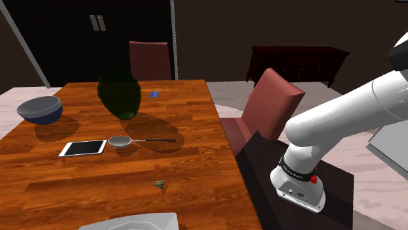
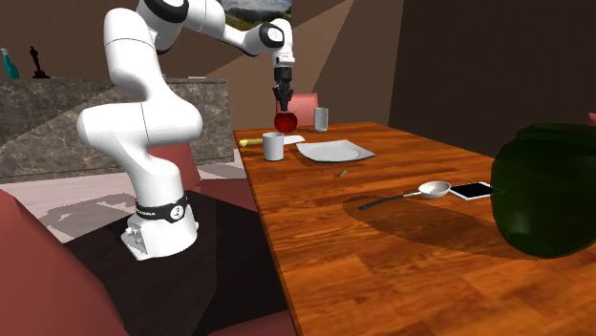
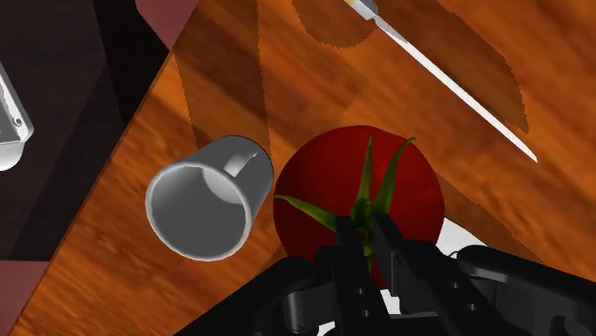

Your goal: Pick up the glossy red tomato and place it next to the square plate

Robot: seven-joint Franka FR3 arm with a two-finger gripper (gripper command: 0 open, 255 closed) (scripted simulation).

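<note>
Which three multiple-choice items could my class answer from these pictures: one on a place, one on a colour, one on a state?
1. Where is the spoon? A in the bowl; B on the table beside the tablet; C in the gripper.
2. What colour is the bowl? A blue; B yellow; C pink.
3. What state is the gripper in? A open and empty; B shut on the spoon; C shut on the tomato.
Answers: 1 B, the spoon lies by the tablet; 2 A, the bowl is dark blue; 3 C, the fingers clasp the tomato's top.
</note>
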